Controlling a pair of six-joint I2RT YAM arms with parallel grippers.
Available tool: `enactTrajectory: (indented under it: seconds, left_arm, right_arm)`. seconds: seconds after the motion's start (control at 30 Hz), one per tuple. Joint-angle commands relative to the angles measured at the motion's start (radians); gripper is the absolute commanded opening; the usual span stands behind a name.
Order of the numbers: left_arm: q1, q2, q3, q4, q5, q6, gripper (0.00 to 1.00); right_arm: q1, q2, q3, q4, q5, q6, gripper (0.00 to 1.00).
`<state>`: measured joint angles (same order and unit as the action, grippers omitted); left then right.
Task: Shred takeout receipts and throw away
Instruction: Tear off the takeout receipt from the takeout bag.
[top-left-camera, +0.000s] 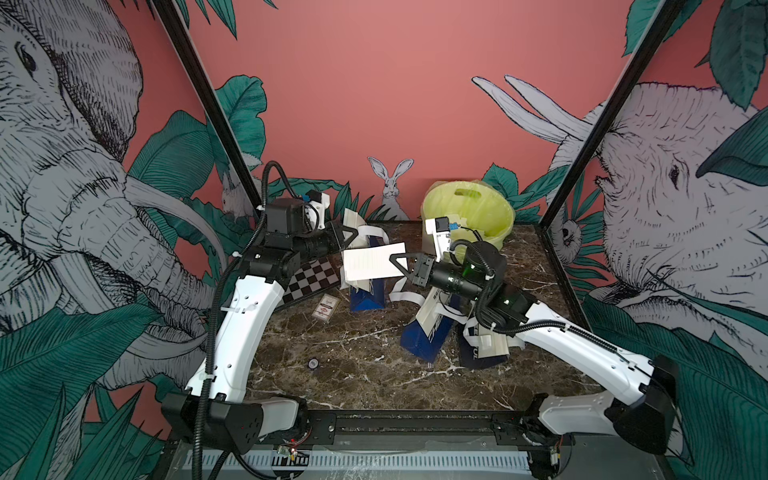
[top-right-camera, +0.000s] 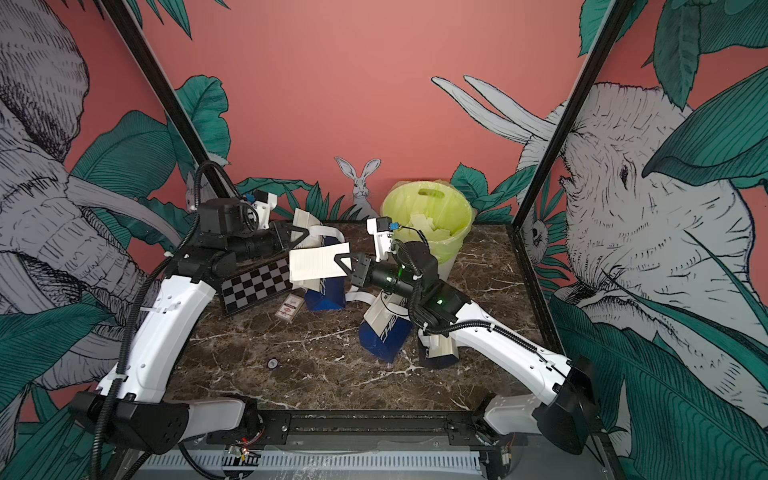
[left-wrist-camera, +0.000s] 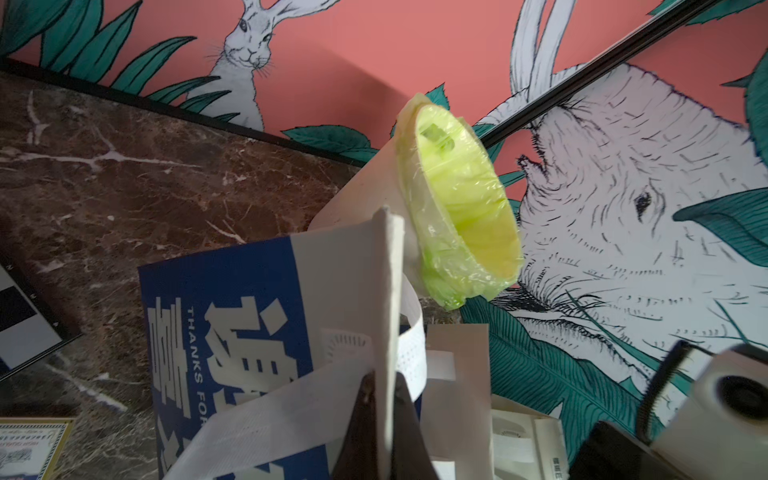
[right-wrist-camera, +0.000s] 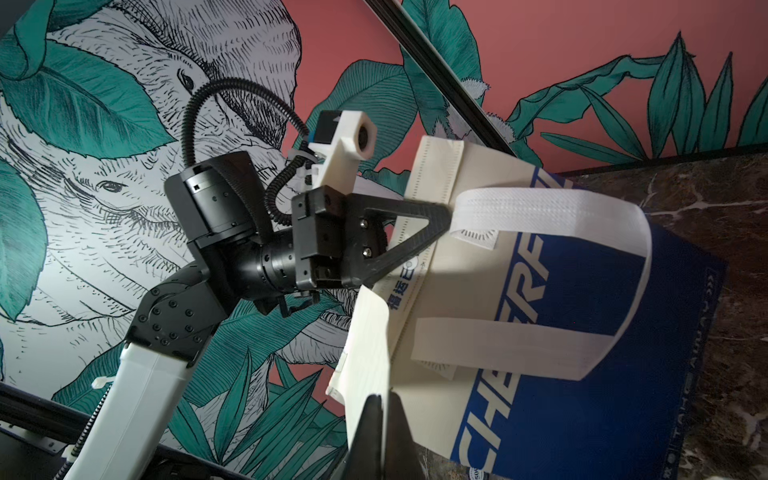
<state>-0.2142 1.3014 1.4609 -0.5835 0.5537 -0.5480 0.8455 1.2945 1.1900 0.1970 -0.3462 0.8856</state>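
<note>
Only my right claw is pinched shut on the receipt (top-left-camera: 372, 262), a white lined slip held up off the bench (top-left-camera: 353, 382) near its middle, a little toward 12 o'clock. My left claw (top-left-camera: 345, 245) grips the top of a blue bag, behind the slip's 10 o'clock corner. My right claw (top-left-camera: 392, 262) grips the edge on its 3 o'clock side. The slip is in one piece, held by my right claw alone, in both top views, its printed face turned up and toward 6 o'clock.

Directly under it stands a blue bag (top-left-camera: 365, 299) with white lettering. Its white straps (top-left-camera: 399, 293) loop out at the bag's 3 o'clock, close below the slip. In my left wrist view the slip shows edge-on in my grip, with that bag just behind it.

At 1 o'clock on the bench sits the bin (top-left-camera: 498, 232) with a yellow-green liner, and pale paper scraps (top-right-camera: 432, 230) lie inside. My right wrist and its camera lie between the slip and the bin.

Two more blue bags lie tipped over toward 4 o'clock of the slip. The second bag (top-left-camera: 426, 336) is just beside my right forearm, and the third bag (top-left-camera: 482, 353) is partly under that arm. A checkerboard (top-left-camera: 311, 280) lies at 9 o'clock, partly beneath my left arm. A red-and-white card (top-left-camera: 326, 309) lies just beside its 5 o'clock corner. A small round token (top-left-camera: 313, 364) sits alone toward 7 o'clock.
</note>
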Motion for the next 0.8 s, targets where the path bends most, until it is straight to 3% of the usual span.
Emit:
enactTrajectory:
  seconds: [0.0, 0.73, 0.77]
  left_arm:
    - [0.004, 0.011, -0.028, 0.017, -0.009, 0.078, 0.0]
    - [0.004, 0.104, -0.103, -0.003, 0.04, 0.184, 0.0]
    - [0.005, 0.105, -0.103, 0.001, 0.083, 0.188, 0.0]
  right_arm:
    - [0.006, -0.045, 0.017, 0.011, 0.03, -0.041, 0.0]
    - [0.006, -0.103, -0.006, -0.025, 0.074, -0.134, 0.0]
    - [0.007, -0.106, -0.006, -0.032, 0.08, -0.147, 0.0]
